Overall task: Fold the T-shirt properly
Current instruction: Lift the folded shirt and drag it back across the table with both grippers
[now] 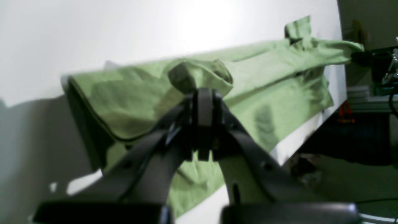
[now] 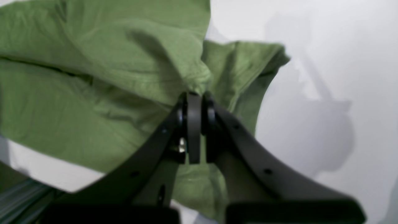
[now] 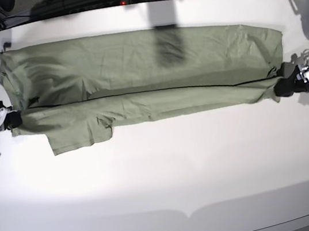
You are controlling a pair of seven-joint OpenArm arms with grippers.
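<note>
T-shirt [image 3: 135, 66] lies lengthwise across far half of white table [image 3: 163, 172], stretched side to side. Near long edge is lifted and doubled over the body, making a taut, straight fold line betw. the two arms. One sleeve [image 3: 79, 137] hangs out toward near side at base view's left; not yet tucked.

Right gripper [image 2: 194, 93], at base view's left, is clenched on a bunch of fabric at that end; wrist cam shows cloth puckered right at the closed tips. Left gripper [image 1: 203, 90], at base view's right, likewise clamped on a wad of cloth at the opposite end; the fabric bulges above jaws.

Why held so, prob.: pinching both ends and pulling apart keeps edge tight, so the fold lands straight w/o sagging mid-span.

Judgement: lengthwise fold in progress, early to mid task. Next likely needs both arms carrying edge evenly toward far side, then lowering. Risk: uneven travel skews crease; stray sleeve may stay sticking out.
</note>
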